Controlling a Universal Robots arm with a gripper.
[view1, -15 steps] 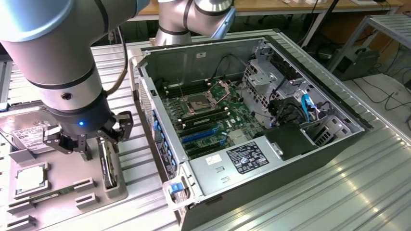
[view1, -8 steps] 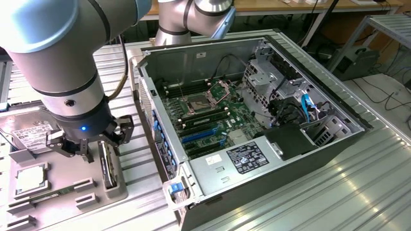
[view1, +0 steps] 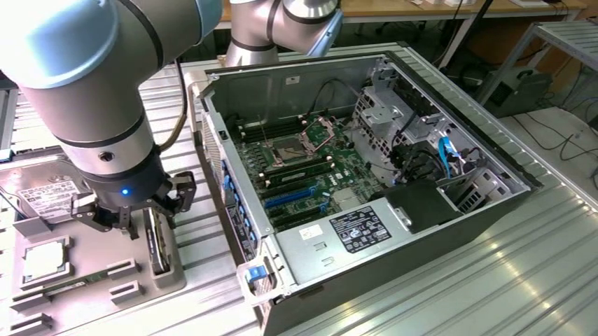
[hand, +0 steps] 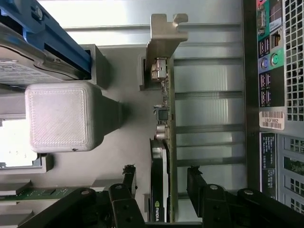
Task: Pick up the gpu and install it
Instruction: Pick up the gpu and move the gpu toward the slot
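One gpu (view1: 159, 246) is standing on its long edge in a slot of the grey holder tray (view1: 178, 278), just to the exterior view's left of the open computer case (view1: 280, 87). It is showing as a thin dark card with a silver end bracket (hand: 164, 40) rising at one end. The gripper (view1: 148, 222) is hanging directly over it. Its black fingers (hand: 127, 183) are standing spread wide, one on each side of the card, and a gap is showing between each finger and the card, so nothing is being pinched.

The exterior view is taking in the whole case lying open with its green motherboard (view1: 299, 161) facing up. On the tray it is also showing a hard drive (view1: 47, 192) with a white label and a square chip (view1: 42, 259).

The wrist view is looking straight down the card's top edge. It is also catching a grey block (hand: 59, 116), a green memory stick (hand: 42, 192) and the ports (hand: 268, 61) on the case's back.

A green-and-white logo (hand: 156, 211) on the card is appearing to read NVIDIA. A barcode sticker (hand: 271, 121) on the case is carrying a short row of readable characters.
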